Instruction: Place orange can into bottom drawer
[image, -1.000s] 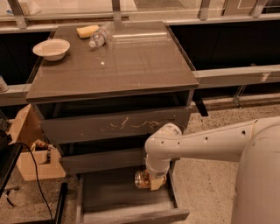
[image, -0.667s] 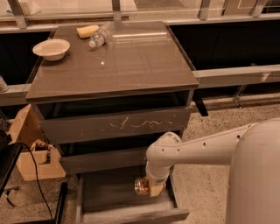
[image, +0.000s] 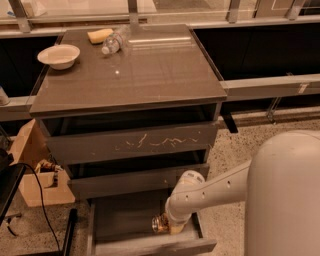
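gripper (image: 174, 228) apparently at orange can (image: 159, 224) inside bottom drawer (image: 150, 247)

Gripper (image: 170, 228) low in bottom drawer (image: 125, 220), at end of smooth, faintly glossy white arm (image: 210, 192). Touching gripper's left: orange can (image: 159, 224), shiny metal, mottled label. Beneath: matt grey drawer bottom. Above: scratched wooden upper drawer (image: 135, 145), glossy reflective cabinet top (image: 150, 75).
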